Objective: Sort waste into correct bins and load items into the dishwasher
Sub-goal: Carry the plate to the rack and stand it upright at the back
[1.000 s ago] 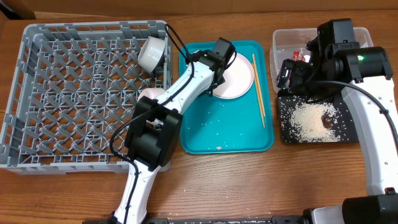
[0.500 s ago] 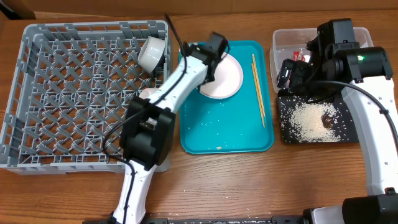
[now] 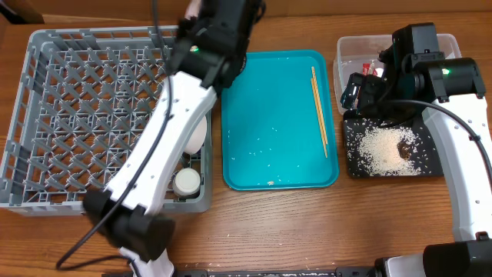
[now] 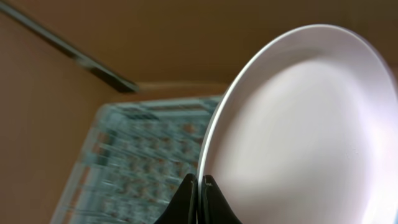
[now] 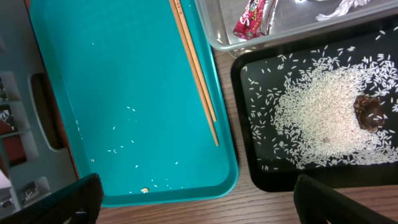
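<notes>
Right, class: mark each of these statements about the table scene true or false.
1. The chopsticks lie on the teal tray. True.
2. The left gripper holds the plate by its rim. True.
3. The wrapper is in the tub. True.
4. The rice is in the tub too. False: it lies on the black tray.
5. The right gripper grips the wrapper. False: it is open and empty.

The round pale pink-white plate [image 4: 298, 124] is held up on edge near the grey lattice dish rack [image 3: 92, 115]. The thin wooden chopsticks [image 3: 319, 111] lie on the teal tray [image 3: 269, 100]. Whitish rice [image 3: 380, 146] covers the shallow black tray [image 3: 430, 165].
</notes>
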Controlling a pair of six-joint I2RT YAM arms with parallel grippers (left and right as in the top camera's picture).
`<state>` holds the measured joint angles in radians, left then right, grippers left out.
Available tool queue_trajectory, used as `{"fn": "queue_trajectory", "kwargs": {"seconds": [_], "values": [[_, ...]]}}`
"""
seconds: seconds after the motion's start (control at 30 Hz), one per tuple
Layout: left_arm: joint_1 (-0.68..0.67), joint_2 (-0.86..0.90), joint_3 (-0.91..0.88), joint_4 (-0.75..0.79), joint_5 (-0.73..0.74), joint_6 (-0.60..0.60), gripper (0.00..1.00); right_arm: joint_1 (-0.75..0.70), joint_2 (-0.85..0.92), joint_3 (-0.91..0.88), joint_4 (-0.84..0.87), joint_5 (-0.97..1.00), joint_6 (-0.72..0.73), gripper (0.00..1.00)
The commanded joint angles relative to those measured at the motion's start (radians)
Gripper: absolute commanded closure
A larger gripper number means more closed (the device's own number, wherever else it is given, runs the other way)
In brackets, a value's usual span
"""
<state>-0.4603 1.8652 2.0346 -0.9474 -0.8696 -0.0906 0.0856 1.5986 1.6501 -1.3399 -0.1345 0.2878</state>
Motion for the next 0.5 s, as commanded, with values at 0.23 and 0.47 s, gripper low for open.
{"fn": "queue_trajectory", "kwargs": {"seconds": [0.23,0.47], "values": [[0.211,-0.022,0.014,0.098,-0.213,0.323,0.96,0.000,-0.003,0.005,0.003,-0.008,-0.001,0.00],[0.357,0.042,0.014,0.101,-0.093,0.322,0.96,0.000,-0.003,0.005,0.003,-0.008,-0.001,0.00]]}}
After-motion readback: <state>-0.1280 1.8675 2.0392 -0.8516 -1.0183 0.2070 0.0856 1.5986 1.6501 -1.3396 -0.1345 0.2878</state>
